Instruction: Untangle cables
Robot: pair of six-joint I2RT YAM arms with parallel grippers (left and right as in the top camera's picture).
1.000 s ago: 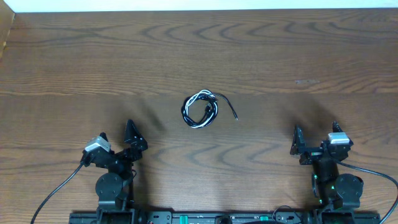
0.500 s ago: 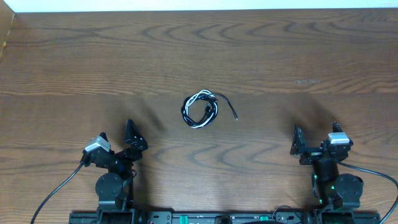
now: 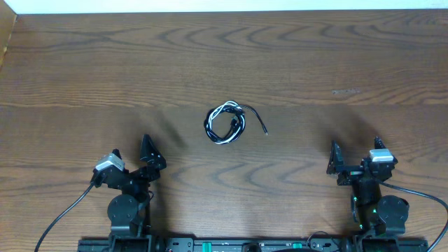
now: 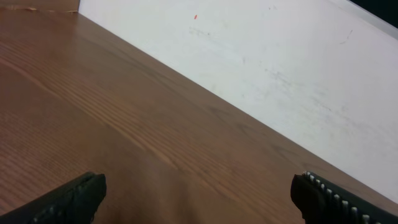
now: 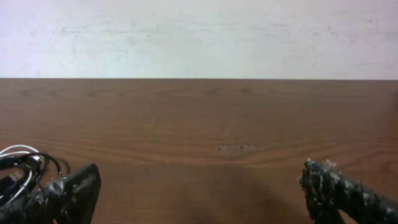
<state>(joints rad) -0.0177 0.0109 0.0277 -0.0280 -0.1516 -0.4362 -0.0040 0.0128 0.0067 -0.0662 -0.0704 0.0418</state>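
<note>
The cables [image 3: 225,123] lie in one small tangled coil, white and black strands wound together, at the middle of the wooden table, with a black end trailing right. Part of the coil shows at the left edge of the right wrist view [image 5: 22,168]. My left gripper [image 3: 133,155] is open and empty near the front left, well away from the coil; its fingertips frame bare wood in the left wrist view [image 4: 199,193]. My right gripper [image 3: 355,155] is open and empty near the front right, also in the right wrist view [image 5: 199,190].
The wooden table [image 3: 315,63] ends at a white wall at the back [image 5: 199,37]. A pale scuff mark [image 5: 239,148] sits on the wood ahead of the right gripper. The arm bases and their thick black wires stand at the front edge.
</note>
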